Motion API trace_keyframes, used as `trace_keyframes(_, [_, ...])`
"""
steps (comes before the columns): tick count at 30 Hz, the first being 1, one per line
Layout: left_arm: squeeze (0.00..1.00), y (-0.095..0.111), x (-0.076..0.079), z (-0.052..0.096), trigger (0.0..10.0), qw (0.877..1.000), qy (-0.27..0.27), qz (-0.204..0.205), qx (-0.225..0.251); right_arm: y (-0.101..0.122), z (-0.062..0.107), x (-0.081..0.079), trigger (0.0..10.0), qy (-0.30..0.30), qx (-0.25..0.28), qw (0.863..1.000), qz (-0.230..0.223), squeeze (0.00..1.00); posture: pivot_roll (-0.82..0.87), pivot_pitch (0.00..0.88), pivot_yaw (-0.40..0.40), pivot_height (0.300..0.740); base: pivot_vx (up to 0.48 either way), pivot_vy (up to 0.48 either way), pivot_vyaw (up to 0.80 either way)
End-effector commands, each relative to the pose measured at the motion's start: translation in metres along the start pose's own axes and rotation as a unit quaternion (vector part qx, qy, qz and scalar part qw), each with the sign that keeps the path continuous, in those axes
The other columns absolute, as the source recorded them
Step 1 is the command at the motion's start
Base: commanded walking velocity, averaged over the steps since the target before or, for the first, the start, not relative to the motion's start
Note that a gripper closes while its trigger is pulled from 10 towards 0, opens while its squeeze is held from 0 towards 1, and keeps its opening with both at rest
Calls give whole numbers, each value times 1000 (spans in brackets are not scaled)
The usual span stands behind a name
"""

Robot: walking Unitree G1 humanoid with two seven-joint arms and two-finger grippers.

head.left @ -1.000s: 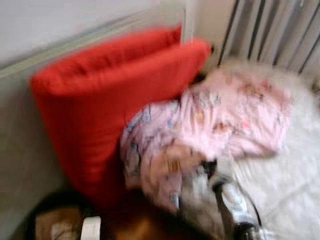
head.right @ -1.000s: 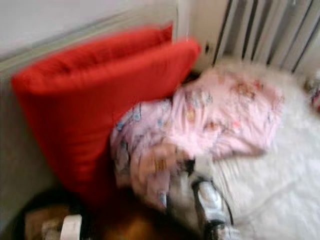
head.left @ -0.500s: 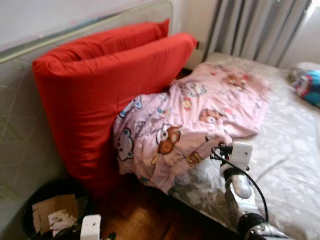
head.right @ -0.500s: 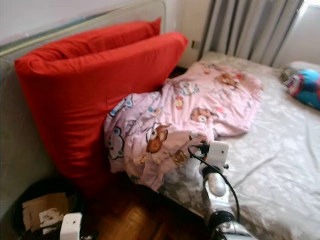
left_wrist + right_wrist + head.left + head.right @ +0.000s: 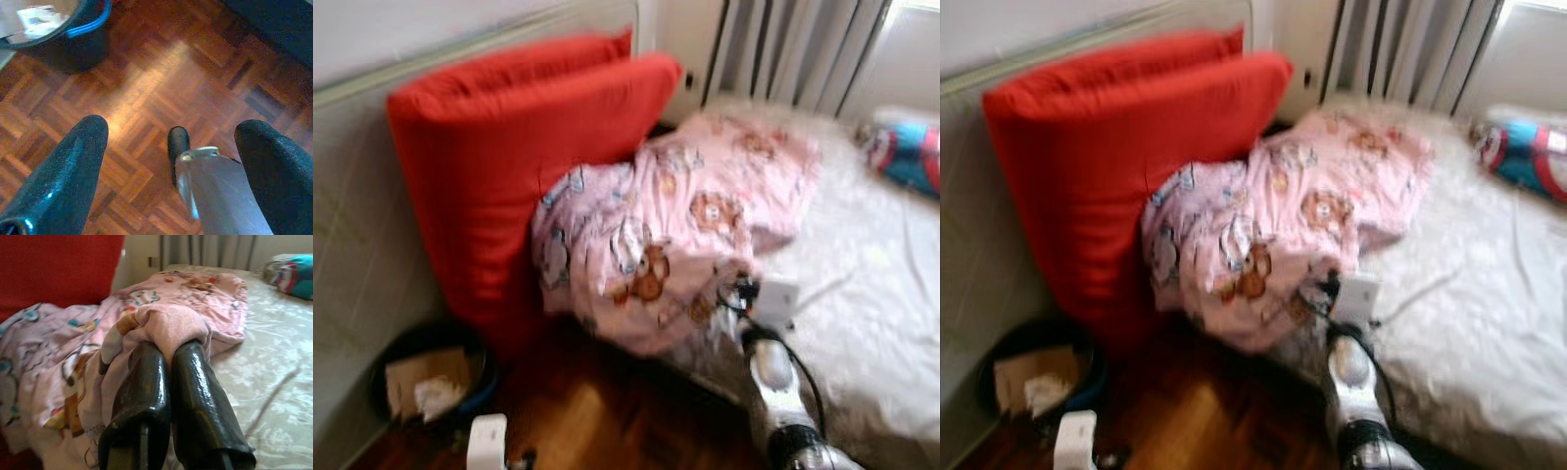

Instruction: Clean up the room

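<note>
Right gripper [image 5: 168,357] has its two black fingers [image 5: 142,387] pinched together on a fold of the pink blanket [image 5: 675,235], the cloth bunched over their tips, at the near edge of the bed [image 5: 871,294]. From that pinch the blanket, printed with bears and other cartoon animals, spreads away across the mattress and to the gripper's left, where it drapes over the bed's edge toward the floor [image 5: 146,93] and presses against the red cushions [image 5: 519,166]. Those two big cushions stand on end, leaning on a pale headboard or mattress [image 5: 352,255] set against the wall. Beyond the blanket, the bed's light patterned sheet [image 5: 274,357] runs on to grey curtains [image 5: 793,49] at the far side, and well off to the gripper's right, near the curtains, lies a blue and red pillow. Left gripper [image 5: 171,142] hangs low over the parquet floor, well apart from the bed, its fingers spread wide with nothing between them. Past it on the floor, at the foot of the cushions, sits a dark bin [image 5: 431,377] with a blue rim, holding scraps of cardboard and paper [image 5: 421,387]. A silver part of the robot and a small black tip [image 5: 178,142] show between the left fingers.
</note>
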State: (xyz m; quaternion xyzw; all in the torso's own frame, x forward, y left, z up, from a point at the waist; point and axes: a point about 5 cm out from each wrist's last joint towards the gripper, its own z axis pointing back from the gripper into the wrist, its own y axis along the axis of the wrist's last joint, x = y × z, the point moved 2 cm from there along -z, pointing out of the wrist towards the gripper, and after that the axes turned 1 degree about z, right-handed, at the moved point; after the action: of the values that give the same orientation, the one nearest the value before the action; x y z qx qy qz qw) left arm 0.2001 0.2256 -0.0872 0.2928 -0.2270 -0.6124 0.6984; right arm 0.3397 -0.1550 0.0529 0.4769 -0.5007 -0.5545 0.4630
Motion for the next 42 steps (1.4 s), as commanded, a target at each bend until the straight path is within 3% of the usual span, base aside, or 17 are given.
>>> trace_keyframes(1, [0,-10,6,2,10000,1000,-9,-3,-17,-1,1,8,10000,-13,-4,1000,6,0,21,48,-30,740,-262,0,0])
trace_keyframes(15, [0,-10,6,2,10000,1000,-12,-15,-19,-11,4,18,10000,-36,-32,999,19,0,22,51,-31,740,-111,0,0])
trace_keyframes(26, [0,-10,6,2,10000,999,-16,-24,-21,-41,14,11,10000,0,-120,992,43,0,23,52,-30,740,0,0,0])
trace_keyframes(31, [0,-11,6,2,10000,999,-17,-26,-22,-43,15,12,10000,4,-129,991,46,0,22,52,-30,740,0,0,0])
trace_keyframes(32, [0,-11,6,2,10000,999,-18,-26,-22,-44,16,12,10000,4,-131,990,47,149,22,52,-31,740,0,0,0])
trace_keyframes(33, [0,-11,6,2,10000,999,-18,-27,-22,-47,17,13,10000,4,-142,988,52,627,22,52,-31,740,0,0,0])
trace_keyframes(34, [0,-11,6,2,10000,999,-18,-27,-22,-47,17,13,10000,4,-142,988,52,627,22,52,-31,740,0,0,0])
trace_keyframes(35, [0,-11,6,2,10000,999,-19,-27,-22,-52,19,15,10000,2,-159,985,61,808,22,51,-32,740,0,0,0])
trace_keyframes(42, [0,-11,7,2,10000,999,-22,-31,-23,-69,29,10,10000,30,-203,976,68,788,23,50,-33,740,0,0,0])
